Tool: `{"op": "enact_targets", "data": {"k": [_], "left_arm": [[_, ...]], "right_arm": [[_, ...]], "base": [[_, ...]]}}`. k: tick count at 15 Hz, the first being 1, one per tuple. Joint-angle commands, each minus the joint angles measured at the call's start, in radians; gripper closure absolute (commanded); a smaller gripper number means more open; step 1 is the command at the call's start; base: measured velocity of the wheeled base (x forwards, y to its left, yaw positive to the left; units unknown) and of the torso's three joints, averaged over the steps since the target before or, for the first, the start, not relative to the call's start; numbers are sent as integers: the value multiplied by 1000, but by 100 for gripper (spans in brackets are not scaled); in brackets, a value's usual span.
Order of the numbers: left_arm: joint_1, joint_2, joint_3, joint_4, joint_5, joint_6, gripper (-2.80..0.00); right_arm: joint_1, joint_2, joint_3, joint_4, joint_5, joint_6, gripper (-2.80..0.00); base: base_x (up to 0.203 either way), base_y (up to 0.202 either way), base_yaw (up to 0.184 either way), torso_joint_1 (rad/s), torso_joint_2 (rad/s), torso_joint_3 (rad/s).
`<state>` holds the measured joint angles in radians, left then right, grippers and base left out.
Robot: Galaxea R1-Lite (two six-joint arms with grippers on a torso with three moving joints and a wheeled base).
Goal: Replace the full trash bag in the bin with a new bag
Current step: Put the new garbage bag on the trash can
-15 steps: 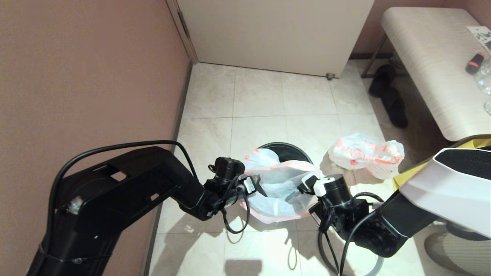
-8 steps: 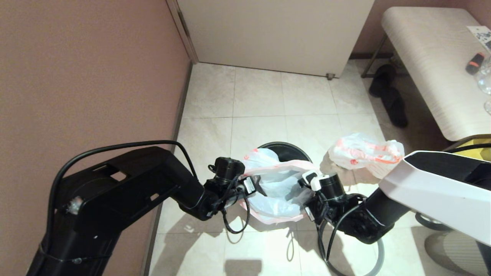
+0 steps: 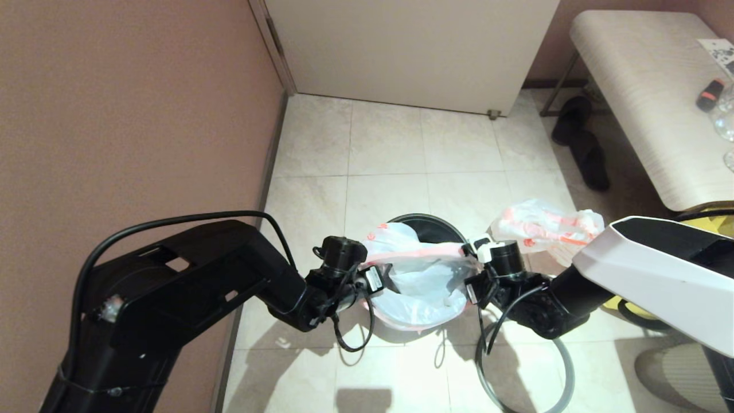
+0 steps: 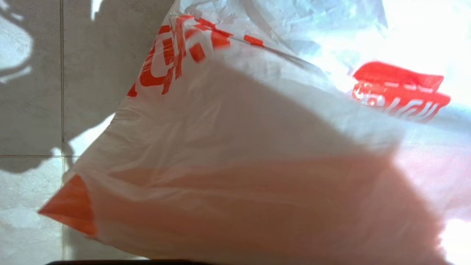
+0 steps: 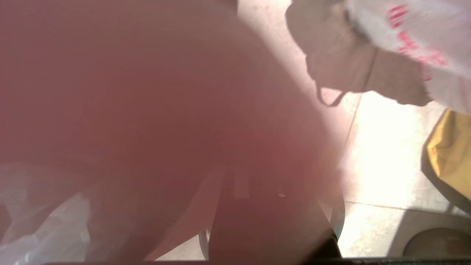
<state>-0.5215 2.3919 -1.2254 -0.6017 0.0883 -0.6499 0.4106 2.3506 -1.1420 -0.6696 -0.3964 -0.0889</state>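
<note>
Neither gripper's fingers can be seen: plastic covers both wrist lenses, so whether they pinch the film I cannot tell. In the head view the left gripper (image 3: 375, 279) sits at the 9 o'clock edge of the new bag (image 3: 421, 281) and the right gripper (image 3: 469, 269) at its 3 o'clock edge, the orange-pink mouth band stretched between them. The bag hangs over the near part of the bin (image 3: 431, 225), whose black rim shows at 12 o'clock. The full trash bag (image 3: 545, 229) lies on the floor tiles (image 3: 384, 143) at about 2 o'clock from the bin, apart from it.

The new bag looks light, limp and slippery, likely to tear if dragged; the printed band is probably the best place to hold it.

The left wrist view shows red lettering and creases on the film; the right wrist view adds a yellow fabric bag (image 5: 450, 147) by the full one.
</note>
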Motion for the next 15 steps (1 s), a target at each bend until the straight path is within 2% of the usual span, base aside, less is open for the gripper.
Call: {"op": "enact_targets", "data": {"k": [1,3,7,13,15], "left_arm": [[-4,7,1,-3,1,2,0],[-6,6,9,-4,1,4,0],[-16,5,19,-14,-1,8,0],[-22,1,81,-98,-48,72,0],[-23,1,83,-98,-50,73,0]], "right_arm": [[-19,-15,-29,-4,-8,7,0],[-27,-14,-62,-1,-6,38,0],[-33,10,-144,2,-7,46,0],[-45,56,-252,48,-3,48,0],[-44,52,-256,60,12,104,0]], "base": [[0,0,0,0,0,0],[0,0,0,0,0,0],[0,0,0,0,0,0],[0,0,0,0,0,0],[0,0,0,0,0,0]]}}
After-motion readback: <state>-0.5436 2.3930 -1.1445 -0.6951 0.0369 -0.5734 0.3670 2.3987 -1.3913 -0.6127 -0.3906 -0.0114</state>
